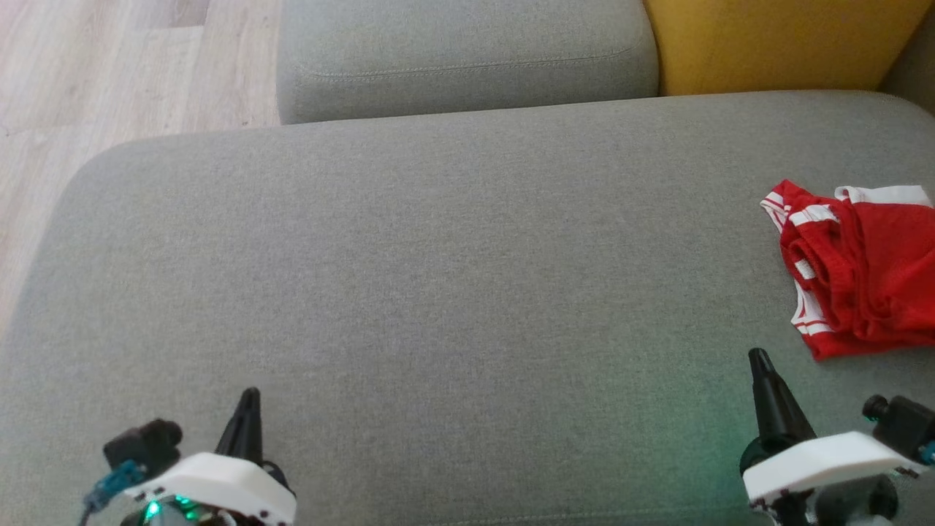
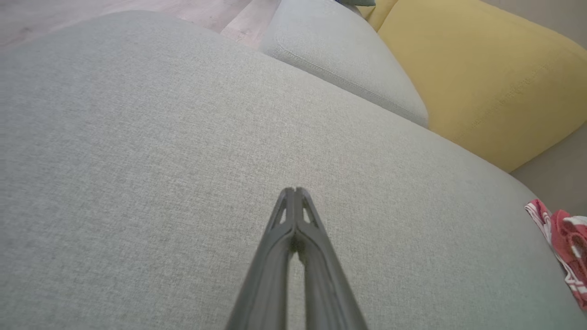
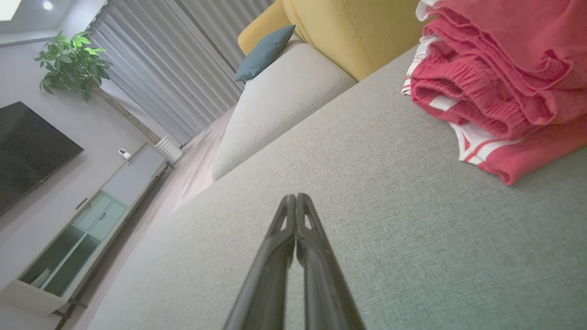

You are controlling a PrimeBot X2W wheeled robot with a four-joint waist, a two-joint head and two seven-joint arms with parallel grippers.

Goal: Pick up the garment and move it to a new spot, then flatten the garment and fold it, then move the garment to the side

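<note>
Big grey fabric seat point(image 1: 438, 256) spans the foreground, surface flat; second grey cushion point(image 1: 467, 58) butts against its far edge, stitched seam along its front; yellow upholstered block point(image 1: 774, 44) just beside that cushion, on its right in the head view; pale wood-plank floor point(image 1: 109, 66) at far left. Right wrist view: teal pillow point(image 3: 263, 52) leaning on the yellow upholstery; grey pleated curtains point(image 3: 183, 59) behind; leafy plant point(image 3: 71, 62) beside the curtains; dark TV point(image 3: 27, 151) on the wall; low white cabinet point(image 3: 82, 220) with glass-fronted compartments below it, small white device point(image 3: 123, 153) on top.
</note>
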